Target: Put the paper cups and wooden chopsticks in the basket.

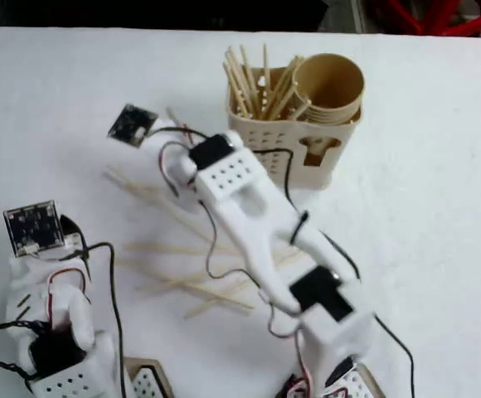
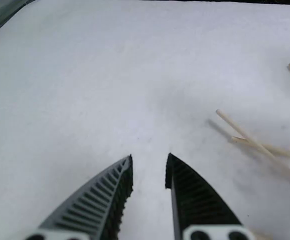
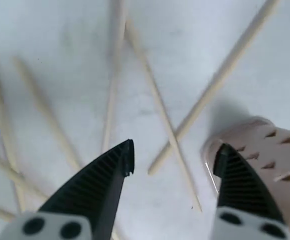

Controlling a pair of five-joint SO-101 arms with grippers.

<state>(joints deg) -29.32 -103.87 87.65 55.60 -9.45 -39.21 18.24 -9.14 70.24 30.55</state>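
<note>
Right gripper [image 3: 175, 162] is hanging low over the table [image 1: 439, 207] w/ its jaws spread wide apart and nothing btwn them. Loose chopsticks [image 3: 220, 79] are lying flat on the white surface right under it, criss-crossing at different angles, and one of them is running through the gap btwn the two black ribbed fingers [image 3: 110, 175]. One finger is sitting just beside the lower corner of the basket [image 1: 265, 137]; whether it is touching the wall or only close to it is hard to tell from this angle.

In the high view the right arm [image 1: 249, 207] is stretching from the near edge of the table toward the basket, its wrist end hanging just beside the basket's near wall. More loose sticks are lying scattered under and beside the arm, all still outside the basket.

The basket is standing upright at the far side of the table. Paper cups [image 1: 332, 83] are sitting nested inside one half of it, mouths up, approx a few in the stack. A bundle of standing chopsticks [image 1: 253, 83] is leaning in the other half, tips fanning out above the rim.

Left gripper [image 2: 149, 167] is hovering over bare table w/ its jaws only slightly apart, holding nothing. A couple of crossed sticks are lying ahead of its tips, apart from them. The left arm [image 1: 58, 332] is sitting folded at the near corner, well apart from the basket.
</note>
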